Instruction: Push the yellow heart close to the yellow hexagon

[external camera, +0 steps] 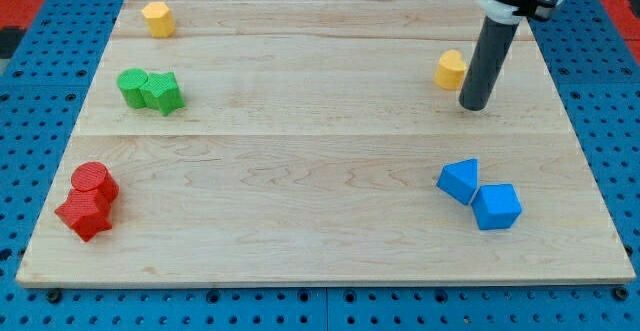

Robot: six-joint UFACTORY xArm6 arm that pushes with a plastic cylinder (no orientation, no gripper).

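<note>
Camera view: the tabletop (320,201) carries eight blocks: one yellow hexagon (157,18) at 10 o'clock, one yellow heart (451,69) at 2 o'clock, two green blocks (150,90), two red blocks (88,201), two blue blocks (480,195). The rod descends near-upright from the view's top; my tip (474,105) rests just beside the heart, at its 4 o'clock. No fingers are fitted, so no grasp state applies; the heart's pointing direction and long axis cannot be told.

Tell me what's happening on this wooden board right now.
A robot arm's dark rod is working on a wooden board scattered with small coloured blocks. My tip sits just right of the yellow heart block, close beside it. The yellow hexagon block is far off in the top-left corner, so the heart has not yet been brought near it. Two green blocks, two red blocks and two blue blocks lie elsewhere in pairs.
</note>
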